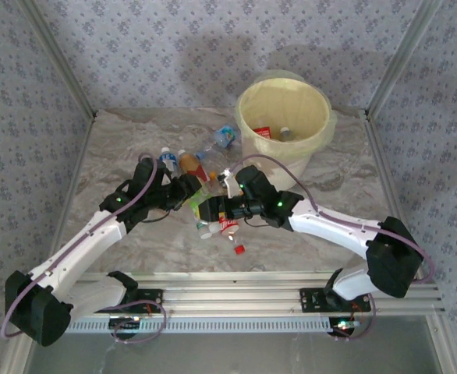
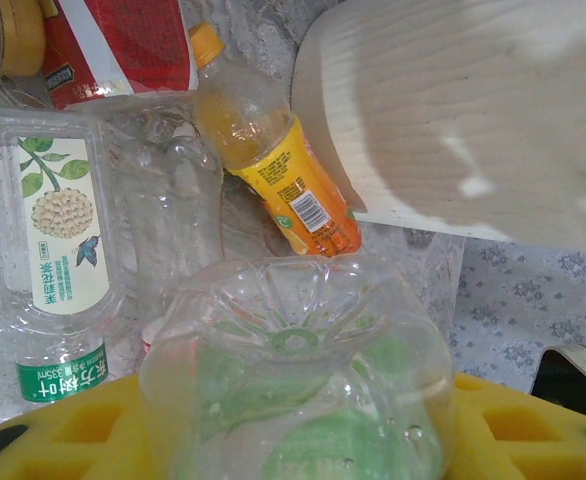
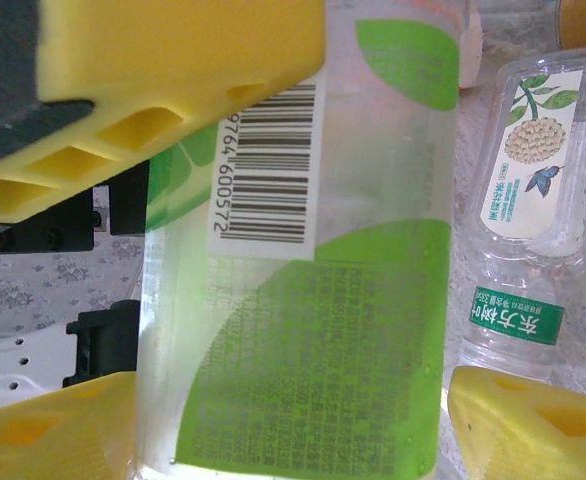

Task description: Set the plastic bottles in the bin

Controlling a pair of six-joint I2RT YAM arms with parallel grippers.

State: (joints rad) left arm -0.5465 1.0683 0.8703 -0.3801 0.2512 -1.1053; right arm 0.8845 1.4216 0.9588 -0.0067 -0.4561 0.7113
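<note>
A clear bottle with a green label hangs between both arms at mid-table. My left gripper is shut on its base end; the ribbed bottom sits between the yellow pads. My right gripper stands open astride the labelled body, its yellow fingers close to both sides. The left gripper's finger crosses the bottle's upper part. More plastic bottles lie in a pile behind. The bin stands at the back right with two bottles inside.
An orange-labelled bottle, a clear one with a white-and-green label and a red-labelled one lie just beyond the held bottle. A red-labelled bottle with a red cap lies near the front.
</note>
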